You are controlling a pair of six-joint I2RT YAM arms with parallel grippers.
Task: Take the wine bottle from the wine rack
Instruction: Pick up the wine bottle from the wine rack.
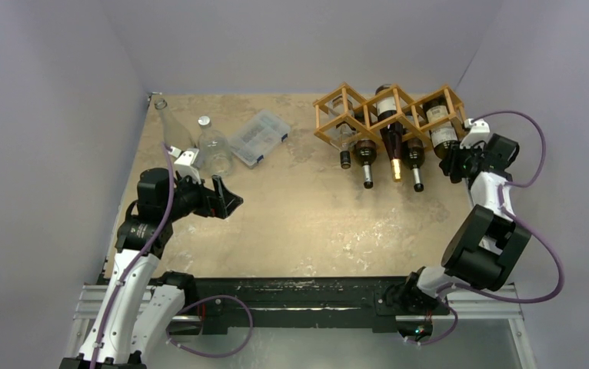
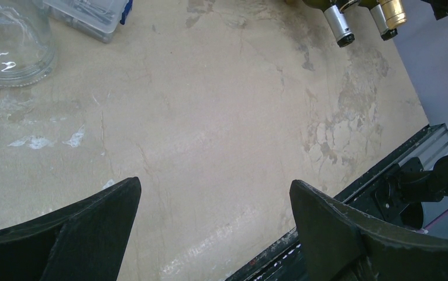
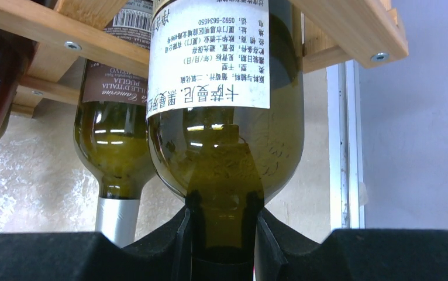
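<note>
While right pincer point(image 3: 223, 229) clamps wine bottle point(image 3: 221, 158) neck, Chinese-lettered white label point(image 3: 210, 52), left pincer point(image 2: 216, 205) agape

1. you see the wine rack point(image 3: 350, 29) in bare light wood, smooth, with bright metal screws point(image 3: 378, 56).
2. your wine bottle point(image 3: 221, 158) is glossy dark green glass under a matt white paper label point(image 3: 210, 52).
3. the left gripper point(image 2: 216, 186) has matt black fingers point(image 2: 75, 234), faintly grainy.
4. the table point(image 2: 210, 117) looks matt, mottled beige, scuffed.
5. the box point(image 1: 258, 137) is clear plastic.
</note>
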